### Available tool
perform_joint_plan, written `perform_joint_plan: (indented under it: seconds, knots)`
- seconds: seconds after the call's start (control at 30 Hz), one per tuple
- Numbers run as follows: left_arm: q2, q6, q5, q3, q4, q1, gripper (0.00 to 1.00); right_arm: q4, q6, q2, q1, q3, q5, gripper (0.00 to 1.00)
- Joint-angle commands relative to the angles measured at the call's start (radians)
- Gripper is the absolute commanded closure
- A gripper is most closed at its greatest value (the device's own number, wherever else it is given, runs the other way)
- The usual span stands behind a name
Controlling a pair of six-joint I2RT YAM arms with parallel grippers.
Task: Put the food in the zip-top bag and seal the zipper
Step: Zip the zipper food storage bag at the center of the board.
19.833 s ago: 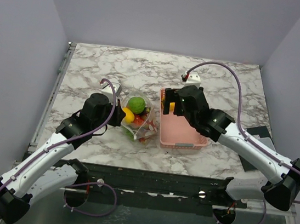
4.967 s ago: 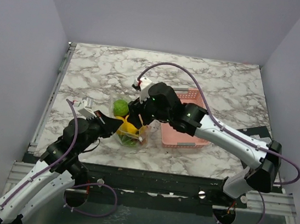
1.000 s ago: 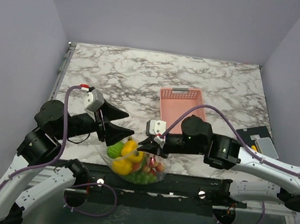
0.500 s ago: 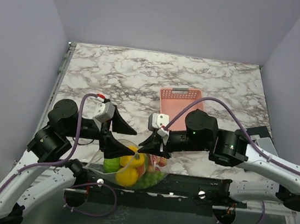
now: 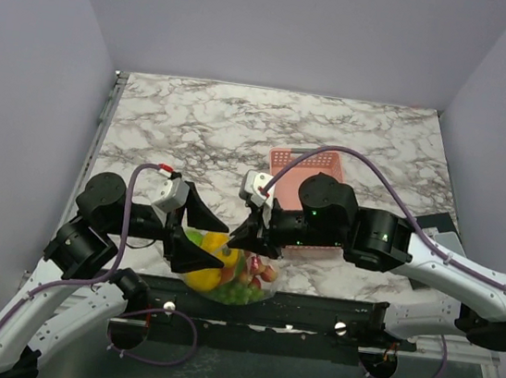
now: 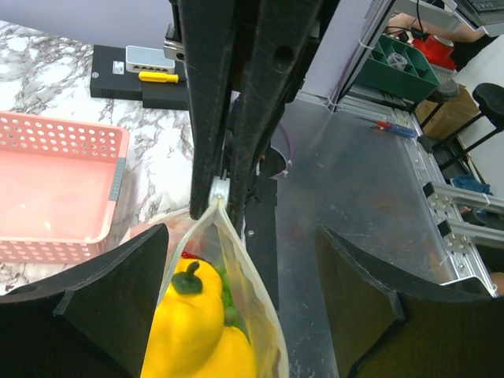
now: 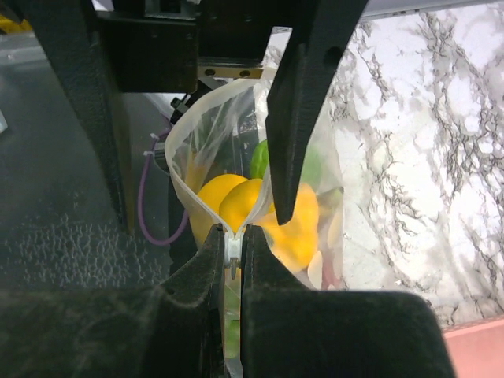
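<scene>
We see the right gripper point(image 7: 234, 236) clenched on the zipper point(image 7: 233, 250) at one end of the zip-top bag point(image 7: 191, 134). Its two fingers are pressed together with the whitish strip pinched between their tips. Just past those tips the strip splits into two edges, so the mouth stands open beyond the pinch. The bag hangs down from the right fingers at the near edge of the marble table point(image 5: 205, 127), and we cannot tell whether its bottom rests on anything.

The food point(image 5: 228, 274) is inside the bag. A yellow fruit point(image 7: 293, 224) sits right beyond the right fingertips and a green fruit point(image 7: 258, 157) lies farther past it. Red pieces point(image 5: 266, 270) show lower in the bag, beneath the right fingers.

The left gripper point(image 5: 218, 240) is released, its fingers spread wide and pointing toward the right gripper. In the left wrist view, the pinched end of the bag and the right fingers holding it lie between the two left fingers, with a gap on each side. In the right wrist view, one left finger point(image 7: 303, 110) crosses in front of the open mouth. We cannot tell whether it touches the plastic.

A pink basket point(image 6: 67, 142) stands on the table outside the spread left fingers, apart from the bag.
</scene>
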State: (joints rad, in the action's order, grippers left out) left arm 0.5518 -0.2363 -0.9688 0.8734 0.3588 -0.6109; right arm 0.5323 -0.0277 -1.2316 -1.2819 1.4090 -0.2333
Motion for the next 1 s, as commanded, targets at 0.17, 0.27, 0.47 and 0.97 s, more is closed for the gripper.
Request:
perform_joint_plan:
  seconds: [0.17,0.27,0.47,0.97]
  knots:
    - [-0.034,-0.009,0.001,-0.025,-0.024,-0.001,0.27,0.000,0.110,0.002,-0.005,0.084,0.090,0.99]
    - [-0.034,-0.005,0.012,-0.028,-0.024,-0.004,0.29,-0.004,0.127,0.009,-0.006,0.089,0.094,0.99]
    - [-0.028,0.004,0.029,-0.033,-0.024,-0.008,0.32,-0.001,0.162,0.000,-0.006,0.107,0.094,0.99]
    - [-0.017,0.024,0.114,0.005,0.038,-0.007,0.23,0.063,0.248,-0.061,-0.005,0.177,0.204,0.99]
